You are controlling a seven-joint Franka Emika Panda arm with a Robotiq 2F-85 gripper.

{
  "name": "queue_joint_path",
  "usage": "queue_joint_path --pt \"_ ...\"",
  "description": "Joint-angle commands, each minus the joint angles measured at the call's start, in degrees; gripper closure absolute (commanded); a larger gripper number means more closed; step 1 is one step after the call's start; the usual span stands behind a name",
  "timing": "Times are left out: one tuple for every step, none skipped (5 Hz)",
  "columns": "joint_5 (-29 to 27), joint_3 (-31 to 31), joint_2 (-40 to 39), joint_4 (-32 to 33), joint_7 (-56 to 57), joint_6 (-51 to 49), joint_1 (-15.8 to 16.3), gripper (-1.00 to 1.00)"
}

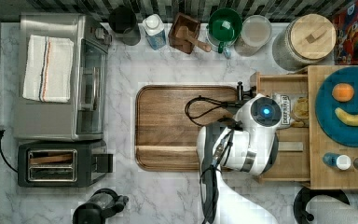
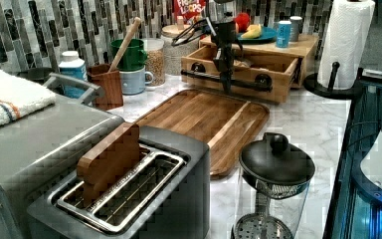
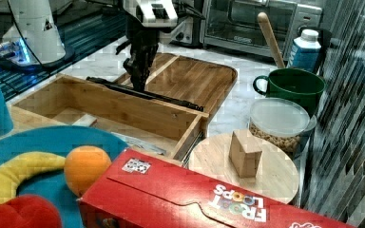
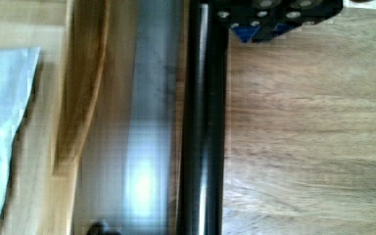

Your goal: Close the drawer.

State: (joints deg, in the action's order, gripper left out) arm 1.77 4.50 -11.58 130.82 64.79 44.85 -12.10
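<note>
The light-wood drawer [image 1: 279, 80] stands pulled out of its bamboo-coloured cabinet [image 1: 318, 179], toward the top view's left. A black bar handle [image 2: 251, 84] runs along the drawer front [image 3: 138, 111]. My gripper [image 2: 226, 87] points straight down at about the middle of that bar, on the side facing the brown tray. In the wrist view the fingertips [image 4: 262, 30] sit close together, shut on nothing, right beside the handle [image 4: 200, 122]. In the right view the gripper [image 3: 137, 86] meets the bar [image 3: 171, 99]. My arm covers much of the drawer in the top view.
A dark brown rounded tray [image 1: 168, 121] lies directly in front of the drawer. Packets [image 1: 300, 109] lie inside the drawer. On the cabinet top sit a blue plate [image 1: 328, 116] with fruit and small bottles. Jars, mugs, a toaster [image 1: 56, 163] and an oven [image 1: 60, 77] ring the counter.
</note>
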Motion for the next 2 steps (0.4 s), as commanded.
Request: queue_joint_path --pt "-5.64 3.78 -7.50 -14.09 18.67 4.01 -8.18 1.00" --pt "-7.67 4.32 -10.10 -17.95 20.40 2.04 -10.42 1.00"
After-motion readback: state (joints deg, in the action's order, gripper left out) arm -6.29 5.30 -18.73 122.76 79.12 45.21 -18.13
